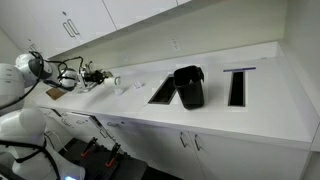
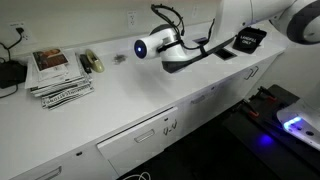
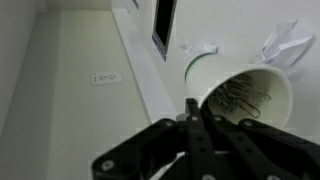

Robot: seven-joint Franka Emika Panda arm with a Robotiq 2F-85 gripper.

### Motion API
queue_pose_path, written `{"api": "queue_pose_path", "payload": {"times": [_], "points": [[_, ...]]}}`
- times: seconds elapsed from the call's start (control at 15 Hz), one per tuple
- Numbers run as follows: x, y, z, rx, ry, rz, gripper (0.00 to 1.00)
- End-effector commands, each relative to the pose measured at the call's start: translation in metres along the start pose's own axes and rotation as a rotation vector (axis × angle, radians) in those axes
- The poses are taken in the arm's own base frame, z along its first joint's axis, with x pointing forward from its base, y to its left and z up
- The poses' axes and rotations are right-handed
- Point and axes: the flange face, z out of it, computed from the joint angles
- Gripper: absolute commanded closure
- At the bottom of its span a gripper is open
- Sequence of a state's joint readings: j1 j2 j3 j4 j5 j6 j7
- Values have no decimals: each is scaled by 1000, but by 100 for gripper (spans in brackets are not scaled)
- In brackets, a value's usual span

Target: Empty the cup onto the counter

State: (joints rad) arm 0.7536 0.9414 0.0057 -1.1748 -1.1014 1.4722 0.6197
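Counter (image 1: 260, 105): open white surface below, so spill lands there. Gripper (image 3: 196, 108): fingers pinching cup rim, so I tip by wrist roll. Cup (image 3: 235, 85): tilted beside dark cut-out (image 3: 163, 25). Paper clips (image 3: 243, 98) inside (not out yet).

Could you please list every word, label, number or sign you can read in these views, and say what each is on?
None can be read.
Small pale label in the wrist view: too blurred to read.
Print on the stack of papers in an exterior view: too small to read.
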Motion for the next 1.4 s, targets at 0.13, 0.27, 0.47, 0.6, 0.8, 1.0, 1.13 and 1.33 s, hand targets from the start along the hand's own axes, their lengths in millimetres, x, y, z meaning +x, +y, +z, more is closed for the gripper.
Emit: {"api": "queue_pose_path", "payload": {"times": [0.13,0.27,0.47,0.6,0.8,1.0,1.13,1.33], "points": [[10,-19,-12,-172,5,-94,99],[14,-24,-12,-203,21,-121,99],[21,-32,-9,-236,44,-165,99],[24,-37,-6,-251,54,-192,99],[28,-44,-4,-280,61,-230,99],[30,-50,-1,-312,66,-269,99],[33,-52,-1,-333,73,-292,99],[35,-54,0,-366,78,-323,99]]}}
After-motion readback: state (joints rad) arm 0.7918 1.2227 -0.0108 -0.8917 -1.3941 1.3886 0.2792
